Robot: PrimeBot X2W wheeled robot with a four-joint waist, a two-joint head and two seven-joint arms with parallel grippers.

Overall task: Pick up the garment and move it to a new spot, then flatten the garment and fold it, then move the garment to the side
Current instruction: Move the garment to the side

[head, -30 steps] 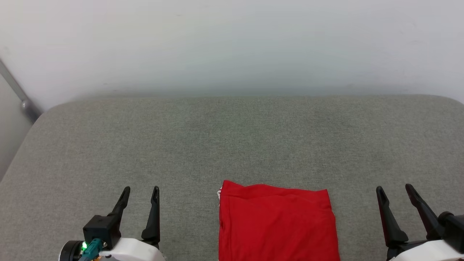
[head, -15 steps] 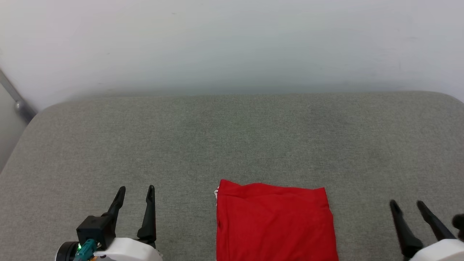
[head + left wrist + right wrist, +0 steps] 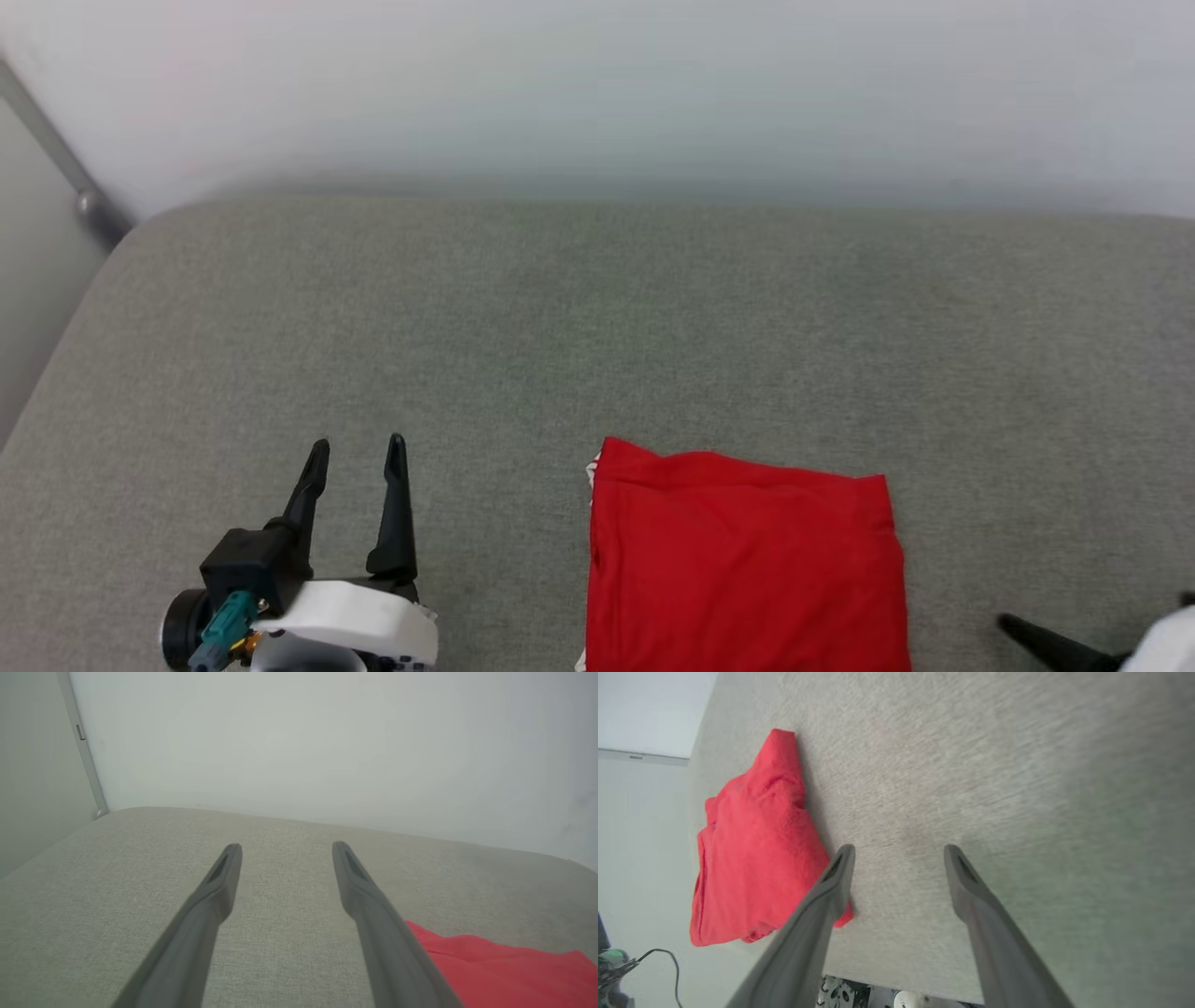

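**Item: the garment** (image 3: 742, 560). Bright red jersey cloth, folded into a compact, roughly square packet. It lay flat on the grey cushioned surface (image 3: 597, 327) at its near edge, right of centre in the head view, with its near side cut off by the bottom of that view.

**Condition.** A plain red panel faced up and no lettering showed. A sliver of white trim peeped out at the far left corner. There were shallow creases across the top, and the far edge was fairly straight. In the right wrist view the packet (image 3: 752, 858) looked thick, its stacked layers bulging a little along one side.

**Progress (judged).** Pick-up, flattening and folding appeared complete. The move to the side looked like the step left to do, unless this spot already counted as the side; the pictures did not settle that.

**Left gripper** (image 3: 358, 443). Fingers apart and empty, poised over bare cushion well left of the garment. In its own wrist view (image 3: 287, 847) the red cloth (image 3: 504, 970) sat at the lower right.

**Right gripper** (image 3: 900, 849). Fingers apart and empty, beside the garment and not gripping it. One dark finger (image 3: 1046, 644) showed at the head view's lower right corner.

**Surroundings.** Pale wall (image 3: 597, 93) behind the surface, and a grey metal rail (image 3: 56, 159) at the far left.
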